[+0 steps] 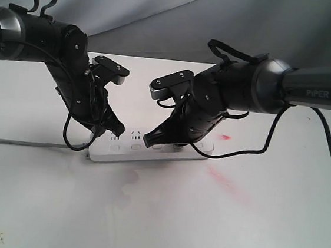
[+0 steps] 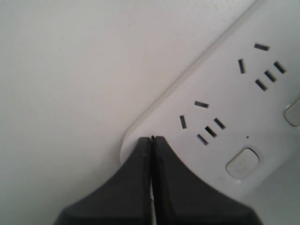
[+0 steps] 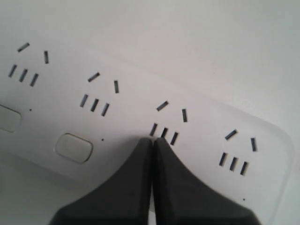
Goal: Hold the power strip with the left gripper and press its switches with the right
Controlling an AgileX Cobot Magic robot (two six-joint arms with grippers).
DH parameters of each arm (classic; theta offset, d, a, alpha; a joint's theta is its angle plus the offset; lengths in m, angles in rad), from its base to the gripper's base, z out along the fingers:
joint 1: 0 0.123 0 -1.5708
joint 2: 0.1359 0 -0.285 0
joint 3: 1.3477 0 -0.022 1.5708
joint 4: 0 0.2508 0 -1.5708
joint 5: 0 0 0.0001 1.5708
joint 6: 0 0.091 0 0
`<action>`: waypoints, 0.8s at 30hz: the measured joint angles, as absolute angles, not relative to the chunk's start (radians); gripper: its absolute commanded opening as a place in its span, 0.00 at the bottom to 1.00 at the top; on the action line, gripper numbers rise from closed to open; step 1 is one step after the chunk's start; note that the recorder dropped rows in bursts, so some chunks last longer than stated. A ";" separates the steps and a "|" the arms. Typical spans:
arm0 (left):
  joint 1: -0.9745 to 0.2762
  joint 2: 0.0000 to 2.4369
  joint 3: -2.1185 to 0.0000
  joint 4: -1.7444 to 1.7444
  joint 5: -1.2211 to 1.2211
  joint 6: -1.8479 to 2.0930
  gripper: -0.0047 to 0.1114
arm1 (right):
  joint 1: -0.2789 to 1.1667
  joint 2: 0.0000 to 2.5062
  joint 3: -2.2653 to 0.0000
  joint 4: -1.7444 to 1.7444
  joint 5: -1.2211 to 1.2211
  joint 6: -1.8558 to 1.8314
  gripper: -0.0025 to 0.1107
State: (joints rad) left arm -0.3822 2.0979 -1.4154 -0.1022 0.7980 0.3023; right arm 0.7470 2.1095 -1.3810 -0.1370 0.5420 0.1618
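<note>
The white power strip [image 1: 128, 150] lies flat on the white table, its grey cord [image 1: 10, 141] running off to the left. My left gripper [image 1: 115, 130] is shut with nothing between its fingers, tips down over the strip's left end [image 2: 140, 129], close to the end switch [image 2: 242, 163]. My right gripper [image 1: 149, 141], on the arm lettered PIPER, is also shut and empty. Its tips point down onto the strip's middle [image 3: 197, 93], just below a socket group. Two switches [image 3: 74, 148] show beside it; the switch under its fingers is hidden.
Pink stains [image 1: 225, 185] mark the table [image 1: 154, 229] right of the strip. The right arm's black cable [image 1: 330, 148] trails over the table on the right. A grey cloth backdrop [image 1: 165, 17] rises behind the table.
</note>
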 measured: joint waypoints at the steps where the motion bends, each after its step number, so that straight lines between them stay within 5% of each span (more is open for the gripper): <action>1: -0.382 2.098 -1.415 -0.102 0.798 0.302 0.04 | 0.747 2.110 -1.379 -0.136 0.542 0.164 0.02; 24: -0.382 2.098 -1.415 -0.102 0.796 0.302 0.04 | 0.765 2.084 -1.366 -0.074 0.509 0.175 0.02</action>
